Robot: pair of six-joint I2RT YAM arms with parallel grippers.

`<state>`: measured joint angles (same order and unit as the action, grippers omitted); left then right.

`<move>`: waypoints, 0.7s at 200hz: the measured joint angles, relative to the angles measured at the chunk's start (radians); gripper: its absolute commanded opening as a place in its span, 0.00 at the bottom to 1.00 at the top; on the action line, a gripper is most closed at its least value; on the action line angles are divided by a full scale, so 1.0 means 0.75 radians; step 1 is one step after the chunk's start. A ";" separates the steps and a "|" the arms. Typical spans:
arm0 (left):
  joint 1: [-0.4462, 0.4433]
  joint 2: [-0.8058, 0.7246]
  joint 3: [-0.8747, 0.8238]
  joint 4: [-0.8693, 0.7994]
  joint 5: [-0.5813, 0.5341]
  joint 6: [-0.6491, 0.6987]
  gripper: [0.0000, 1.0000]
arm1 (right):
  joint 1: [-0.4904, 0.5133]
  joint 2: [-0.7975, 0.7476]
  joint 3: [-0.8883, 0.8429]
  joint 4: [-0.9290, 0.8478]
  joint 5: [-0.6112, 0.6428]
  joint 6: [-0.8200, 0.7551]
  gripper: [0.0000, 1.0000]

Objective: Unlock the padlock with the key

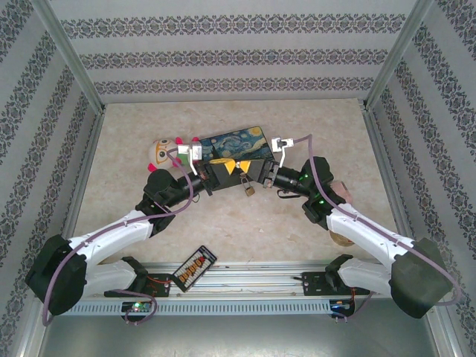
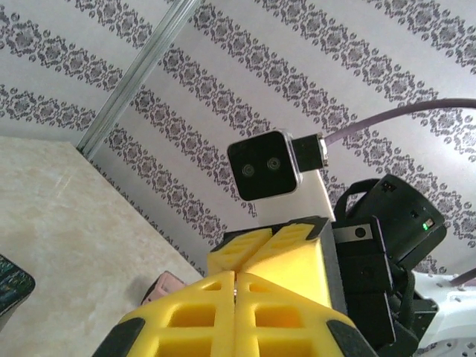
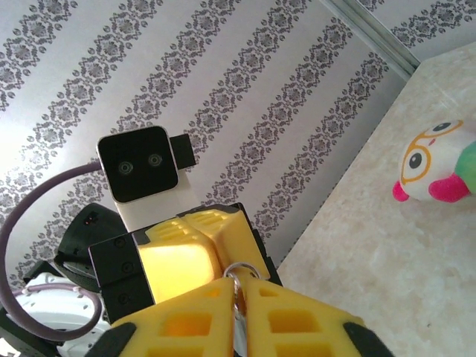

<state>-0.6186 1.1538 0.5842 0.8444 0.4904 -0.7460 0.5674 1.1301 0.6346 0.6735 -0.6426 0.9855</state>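
Observation:
Above the middle of the table my two grippers meet tip to tip. The brass padlock [image 1: 248,187] lies on the table, well below the right gripper [image 1: 247,170]. In the right wrist view that gripper [image 3: 239,288] is shut on a thin silver loop [image 3: 238,269], which looks like the key's ring, poking out past its yellow fingertips. The left gripper [image 1: 225,165] faces it and is also shut. In the left wrist view a small metallic glint, apparently the key [image 2: 236,294], sits in the seam between the closed left fingers [image 2: 212,312]. The rest of the key is hidden.
The Starry-Night tin box [image 1: 236,143] lies right behind the grippers, with a plush toy [image 1: 162,152] to its left. A small black device with coloured buttons [image 1: 195,265] rests near the front rail. A round tan object [image 1: 342,239] lies under the right arm. Patterned walls close in three sides.

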 measured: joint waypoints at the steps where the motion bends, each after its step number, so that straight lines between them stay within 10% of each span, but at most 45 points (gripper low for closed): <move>1: 0.000 -0.001 0.001 -0.005 0.001 0.002 0.00 | 0.000 0.000 -0.001 -0.001 0.001 0.003 0.31; 47: -0.003 -0.075 0.276 -0.721 -0.031 0.215 0.00 | -0.016 -0.127 -0.038 -0.219 0.146 -0.110 0.46; 93: -0.192 0.044 0.802 -1.574 -0.362 0.452 0.00 | -0.021 -0.302 -0.101 -0.474 0.334 -0.272 0.51; 140: -0.281 0.282 0.974 -1.936 -0.460 0.574 0.00 | -0.017 -0.345 -0.157 -0.548 0.393 -0.367 0.53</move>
<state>-0.8295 1.3655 1.3148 -0.6075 0.1455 -0.3153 0.5545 0.8711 0.5167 0.2623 -0.3481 0.7101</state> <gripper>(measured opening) 0.045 0.522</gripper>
